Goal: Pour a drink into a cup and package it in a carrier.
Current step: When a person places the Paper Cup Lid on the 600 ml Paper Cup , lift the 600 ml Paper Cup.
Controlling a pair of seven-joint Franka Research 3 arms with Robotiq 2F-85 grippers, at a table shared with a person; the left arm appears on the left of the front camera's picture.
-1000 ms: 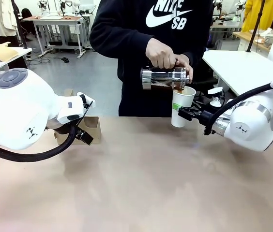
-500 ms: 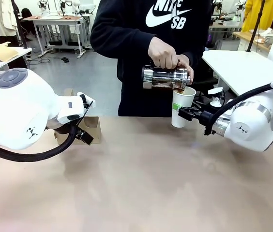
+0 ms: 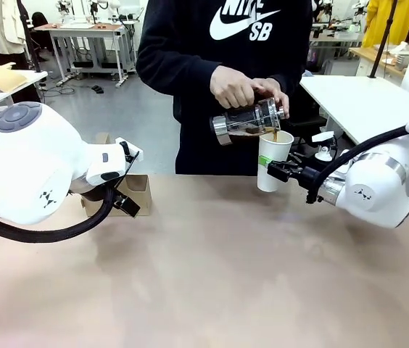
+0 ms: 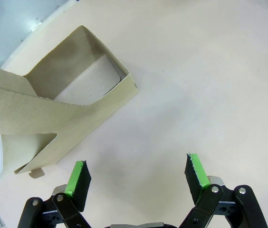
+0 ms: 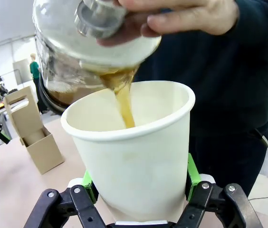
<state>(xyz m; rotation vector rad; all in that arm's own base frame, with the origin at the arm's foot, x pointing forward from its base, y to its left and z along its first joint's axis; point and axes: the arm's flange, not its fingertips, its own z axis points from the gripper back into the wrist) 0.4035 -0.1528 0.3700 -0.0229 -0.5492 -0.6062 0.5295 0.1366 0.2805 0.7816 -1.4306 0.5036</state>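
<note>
Right jaws grip cup (image 3: 271,152) under jug (image 3: 244,123).

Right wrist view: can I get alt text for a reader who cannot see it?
A person's hand tilts a glass jug, pouring a stream of brown drink into a white paper cup clamped between the green pads of the right end effector. A brown cardboard carrier stands on the table farther off.
</note>
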